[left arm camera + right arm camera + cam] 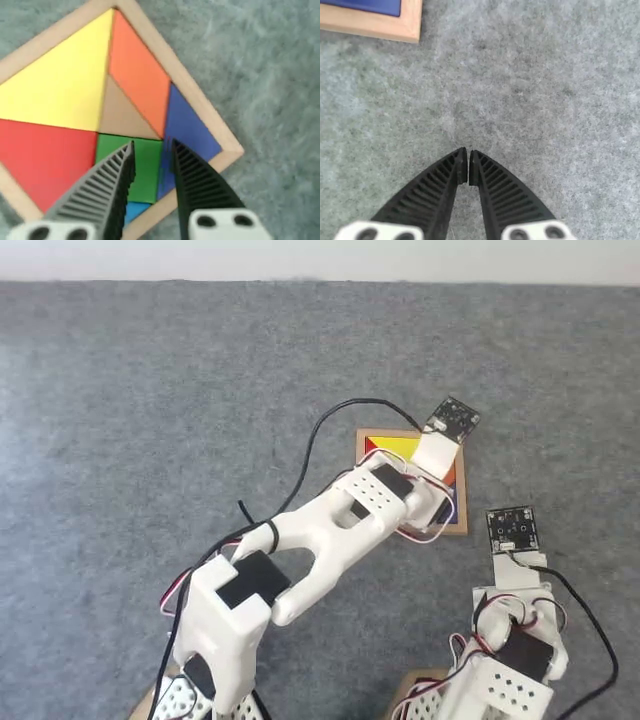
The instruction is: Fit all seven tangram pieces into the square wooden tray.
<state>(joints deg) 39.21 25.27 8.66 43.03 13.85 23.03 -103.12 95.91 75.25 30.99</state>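
Left gripper [151, 146] ajar, empty, over green square [147, 177]; tray [463, 520] at 3 o'clock; right gripper [468, 167] closed, empty; risk: descent dislodging blue piece [187, 125]

I counted one square wooden tray [195, 100] holding seven tangram pieces, one of each colour: yellow [60, 85], orange [137, 75], tan [120, 117], red [45, 160], green [147, 170], dark blue [187, 127] and light blue [137, 210]. There were two pincers at the counter — left pincer [153, 146] and right pincer [468, 152].
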